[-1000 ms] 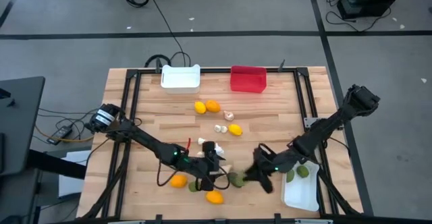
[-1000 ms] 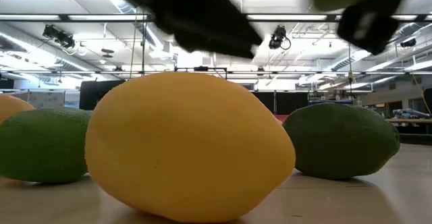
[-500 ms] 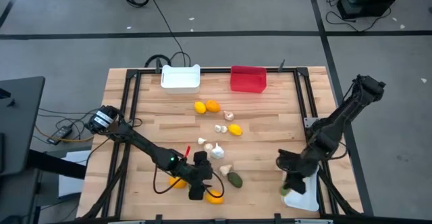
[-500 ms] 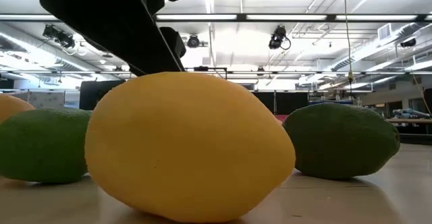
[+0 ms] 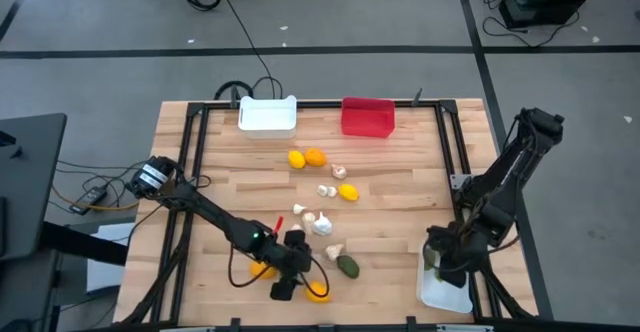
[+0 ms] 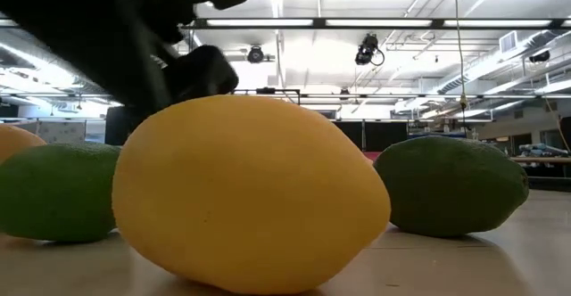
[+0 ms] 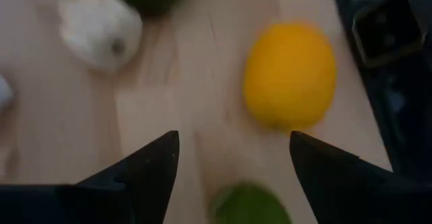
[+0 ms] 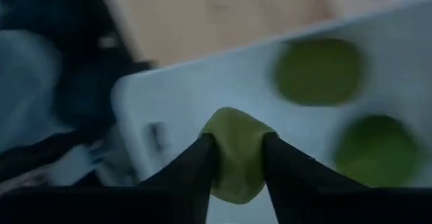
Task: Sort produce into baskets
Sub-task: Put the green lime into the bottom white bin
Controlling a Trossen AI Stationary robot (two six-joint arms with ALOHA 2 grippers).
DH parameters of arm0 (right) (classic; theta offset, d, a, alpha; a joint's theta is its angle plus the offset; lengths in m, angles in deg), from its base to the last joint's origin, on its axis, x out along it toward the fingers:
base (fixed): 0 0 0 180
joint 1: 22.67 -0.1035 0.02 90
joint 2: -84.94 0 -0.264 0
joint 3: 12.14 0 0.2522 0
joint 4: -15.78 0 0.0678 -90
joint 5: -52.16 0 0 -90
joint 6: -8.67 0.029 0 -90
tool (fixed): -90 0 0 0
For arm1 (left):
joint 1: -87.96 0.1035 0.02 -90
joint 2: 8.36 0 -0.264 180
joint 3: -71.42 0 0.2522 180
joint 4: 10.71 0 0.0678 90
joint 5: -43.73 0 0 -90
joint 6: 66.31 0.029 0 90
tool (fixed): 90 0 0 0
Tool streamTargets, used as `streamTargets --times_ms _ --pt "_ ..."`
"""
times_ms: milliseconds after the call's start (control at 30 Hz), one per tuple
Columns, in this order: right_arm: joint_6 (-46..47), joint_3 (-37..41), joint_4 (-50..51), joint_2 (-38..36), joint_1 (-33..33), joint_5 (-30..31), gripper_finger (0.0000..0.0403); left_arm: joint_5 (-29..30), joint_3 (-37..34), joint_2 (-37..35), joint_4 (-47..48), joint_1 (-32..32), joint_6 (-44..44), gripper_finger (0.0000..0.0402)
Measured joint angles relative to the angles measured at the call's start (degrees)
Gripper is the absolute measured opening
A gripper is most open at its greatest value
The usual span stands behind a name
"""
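My right gripper (image 5: 433, 264) hangs over the white basket (image 5: 447, 292) at the table's near right corner, shut on a green fruit (image 8: 233, 153). Two more green fruits (image 8: 317, 72) (image 8: 374, 150) lie in that basket. My left gripper (image 7: 233, 156) stands open near the front edge, pointing down. A green fruit (image 7: 250, 207) lies below its fingers and a yellow lemon (image 7: 290, 75) beside them. Garlic bulbs (image 5: 318, 220), citrus (image 5: 307, 158) and another green fruit (image 5: 347, 265) rest on the table's middle. My right gripper pinches the green fruit by its two opposite sides (image 8: 214, 150) between the two fingers. The fingers slant steeply down from above. The fruit is lifted clear, above the white basket's floor.
A white basket (image 5: 268, 115) and a red basket (image 5: 368, 117) stand at the far edge. An orange (image 5: 262, 268) lies left of my left gripper. The low view is filled by the lemon (image 6: 250, 193) between two green fruits (image 6: 451, 185) (image 6: 58, 189).
My right gripper has carried the green fruit from the near middle of the table toward the right edge, to above the white basket, and tipped downward. My left gripper has gone toward the near edge and tipped down over the fruit there, staying open.
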Motion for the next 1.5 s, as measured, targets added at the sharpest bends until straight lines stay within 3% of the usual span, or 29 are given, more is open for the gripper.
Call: streamTargets --times_ms 267,467,733,933,1200,1300,1500 --pt "10.45 0.0 8.87 1.07 0.02 0.35 0.0215 -0.16 3.44 0.0 15.94 -0.24 -2.81 0.0286" --pt "10.46 0.0 3.61 1.09 0.02 3.51 0.022 -4.72 3.45 0.0 16.32 -0.23 -5.35 0.0286" --pt "9.58 0.0 1.85 1.09 0.02 8.31 0.022 -4.4 3.21 0.0 18.41 -0.76 -10.59 0.0286" --pt "6.24 0.0 -2.13 1.09 1.26 15.44 0.022 1.75 1.83 0.0 18.4 -1.18 -11.01 0.0248" --pt "-7.98 0.0 -14.5 1.86 4.01 36.91 0.0219 7.89 4.16 0.0 16.54 1.27 -10.33 0.0139" --pt "-13.62 0.0 -19.62 3.53 6.51 40.96 0.0219 12.34 7.45 0.0 16.71 2.36 -6.31 0.0135" --pt "-22.55 0.0 -33.08 9.33 12.45 42.35 0.0226 21.32 14.49 0.0 11.09 3.1 9.2 0.0156"
